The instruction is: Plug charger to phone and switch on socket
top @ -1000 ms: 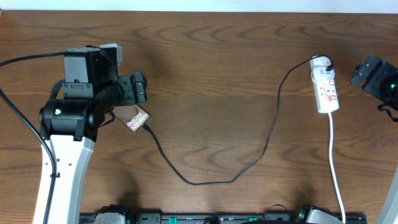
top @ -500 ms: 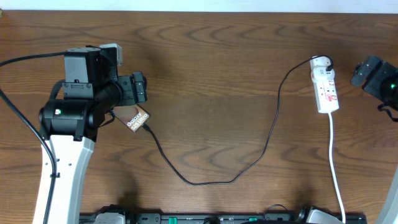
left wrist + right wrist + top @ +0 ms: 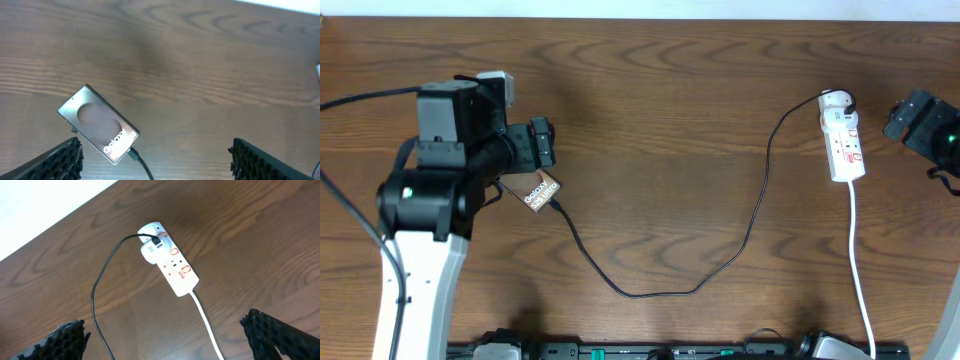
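Observation:
The phone [image 3: 540, 190] lies flat on the table at the left, partly under my left arm; in the left wrist view [image 3: 98, 124] its face shows "Galaxy" lettering and a brownish oval. The charger cable [image 3: 650, 292] has its tip in the phone's lower end [image 3: 133, 154] and loops right to its plug in the socket [image 3: 843, 140], a white power strip, also in the right wrist view [image 3: 170, 262]. My left gripper [image 3: 155, 165] is open and empty above the table just beyond the phone. My right gripper [image 3: 165, 340] is open and empty, away from the strip.
The strip's white cord [image 3: 860, 270] runs down to the table's front edge. Black fixtures [image 3: 670, 351] line the front edge. My right arm's head [image 3: 925, 122] sits at the far right edge, right of the strip.
My left arm has shifted slightly to the left and up. The phone, cable, strip and right arm have not moved.

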